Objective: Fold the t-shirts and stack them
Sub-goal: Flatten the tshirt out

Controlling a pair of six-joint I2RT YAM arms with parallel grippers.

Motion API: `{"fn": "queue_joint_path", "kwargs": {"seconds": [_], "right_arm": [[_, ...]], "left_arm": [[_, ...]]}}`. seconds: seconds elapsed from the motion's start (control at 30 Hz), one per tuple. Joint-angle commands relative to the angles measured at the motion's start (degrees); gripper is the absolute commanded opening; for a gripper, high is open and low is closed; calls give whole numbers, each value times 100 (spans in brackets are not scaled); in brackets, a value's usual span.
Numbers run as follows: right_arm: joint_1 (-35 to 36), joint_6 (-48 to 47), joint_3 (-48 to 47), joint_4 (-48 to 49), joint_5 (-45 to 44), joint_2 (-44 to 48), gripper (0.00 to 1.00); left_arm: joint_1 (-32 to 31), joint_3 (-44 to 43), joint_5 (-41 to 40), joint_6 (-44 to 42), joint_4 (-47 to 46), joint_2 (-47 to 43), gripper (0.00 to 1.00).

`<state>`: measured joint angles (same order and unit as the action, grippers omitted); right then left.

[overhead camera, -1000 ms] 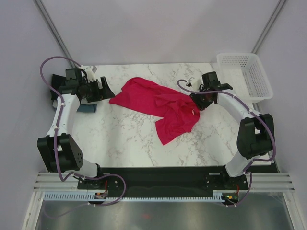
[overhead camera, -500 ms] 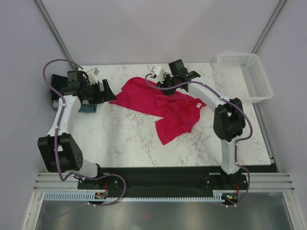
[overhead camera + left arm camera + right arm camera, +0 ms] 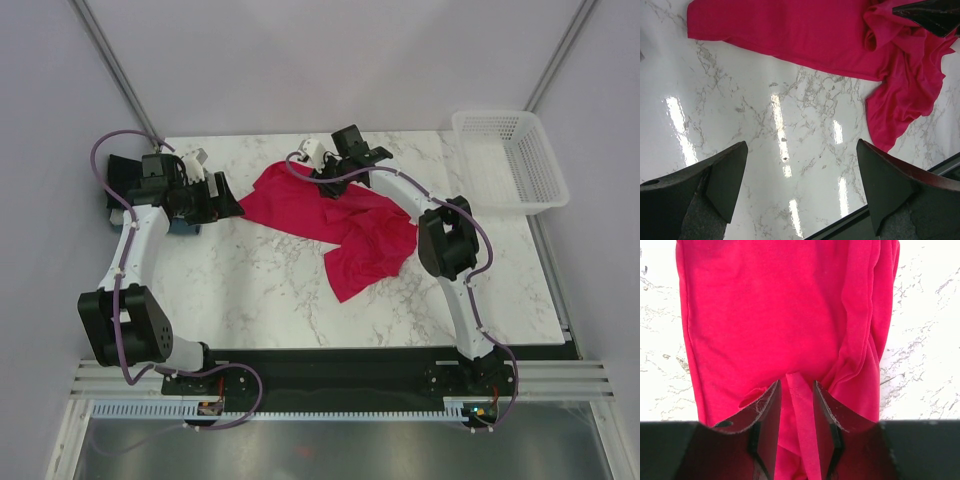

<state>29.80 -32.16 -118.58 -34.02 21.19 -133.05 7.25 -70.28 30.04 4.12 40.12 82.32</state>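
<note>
The crimson-red t-shirt (image 3: 345,225) lies crumpled in the middle of the marble table (image 3: 250,290). My right gripper (image 3: 333,177) sits at the shirt's far edge. In the right wrist view it (image 3: 795,387) is part open and empty above the red shirt (image 3: 780,315). My left gripper (image 3: 222,197) is open and empty just left of the shirt's left corner. In the left wrist view it (image 3: 801,150) hovers over bare marble, with the shirt (image 3: 805,30) ahead of it. A folded blue shirt (image 3: 183,227) shows partly under the left arm; the other folded shirts are hidden.
A white mesh basket (image 3: 510,158) stands at the table's back right corner. The right gripper's dark finger tip (image 3: 932,15) shows at the top right of the left wrist view. The table's dark front edge (image 3: 850,220) runs below the left fingers.
My right gripper has swung from the shirt's right side to its far middle edge. The shirt's right part lies as it did before. The left gripper has hardly moved.
</note>
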Motion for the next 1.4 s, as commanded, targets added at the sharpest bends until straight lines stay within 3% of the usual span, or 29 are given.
{"fn": "queue_joint_path", "kwargs": {"seconds": [0.0,0.9,1.0,1.13,1.37], "right_arm": [[34,87,-191,62,149,-19,39],[61,87,-68,1,113,-309,38],[61,79,-86,9,96,-344,31],[52,87,-112,18,105,-362,14],[52,114,-95,36,34,-318,0]], "left_arm": [[-13,-47,-60,-43,-153,-94,97],[49,-38,-174,-43,-171,-67,98],[40,-30,-183,-34,-197,-41,98],[40,-38,-183,-34,-206,-24,98],[31,-65,-157,1,-250,38,98]]}}
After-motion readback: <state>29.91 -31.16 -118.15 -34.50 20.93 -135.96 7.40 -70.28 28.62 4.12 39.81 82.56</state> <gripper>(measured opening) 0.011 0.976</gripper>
